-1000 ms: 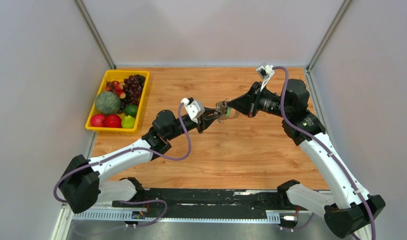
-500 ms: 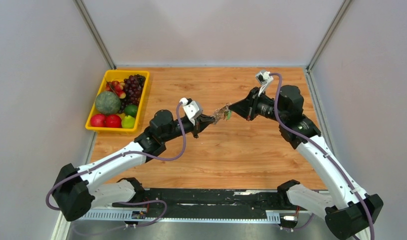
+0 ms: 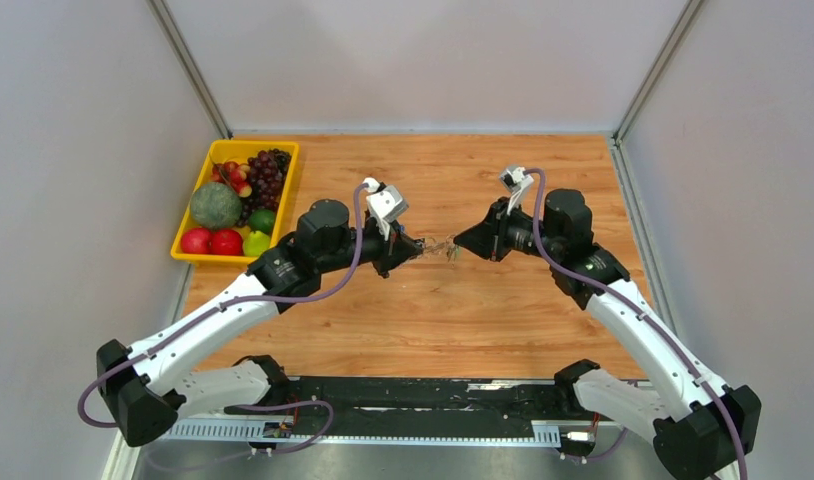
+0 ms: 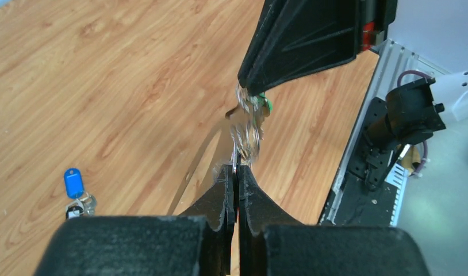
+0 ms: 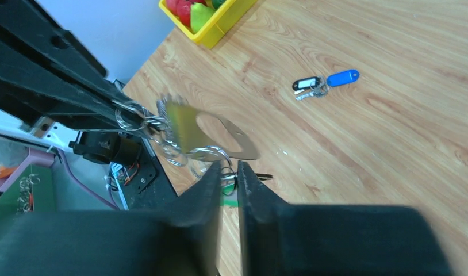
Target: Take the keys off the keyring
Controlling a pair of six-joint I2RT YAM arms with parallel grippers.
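A wooden table (image 3: 463,310) boxed by pale walls (image 3: 423,60) carries a yellow fruit tray (image 3: 245,146) at far left. Both arms reach inward and meet above mid-table. The left gripper (image 4: 236,169) is pressed together on one end of the keyring (image 4: 247,135). The right gripper (image 5: 230,169) is opening slightly around the other end by the green tag (image 4: 267,105), and the rings hang in the air between them. A blue-tagged key (image 5: 342,76) and a black-and-white-tagged key (image 5: 306,84) lie together on the wood, farther back.
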